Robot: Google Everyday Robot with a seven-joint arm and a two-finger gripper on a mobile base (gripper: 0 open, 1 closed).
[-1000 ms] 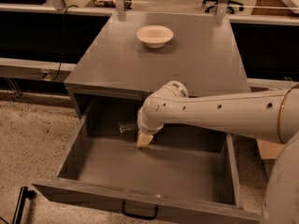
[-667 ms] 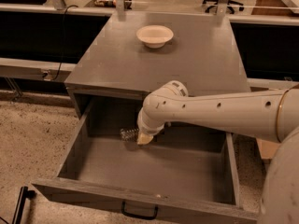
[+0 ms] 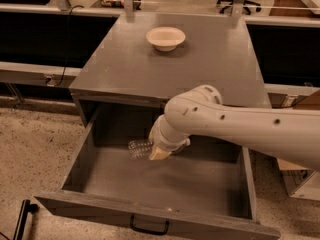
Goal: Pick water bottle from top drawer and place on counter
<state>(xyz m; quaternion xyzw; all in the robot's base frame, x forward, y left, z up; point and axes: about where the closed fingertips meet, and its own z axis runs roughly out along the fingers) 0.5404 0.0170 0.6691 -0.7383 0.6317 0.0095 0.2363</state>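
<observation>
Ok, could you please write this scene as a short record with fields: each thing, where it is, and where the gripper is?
water bottle: roughly horizontal, inside the top drawer near its back wall
top drawer: pulled open, grey interior
drawer handle: black, on the front panel
counter: grey top of the cabinet, holds one bowl
bowl: white, upright, toward the back of the counter
gripper: down inside the drawer, at the bottle's middle
task state: bottle not yet on the counter

1 bowl occupies counter; jaws in top drawer.
</observation>
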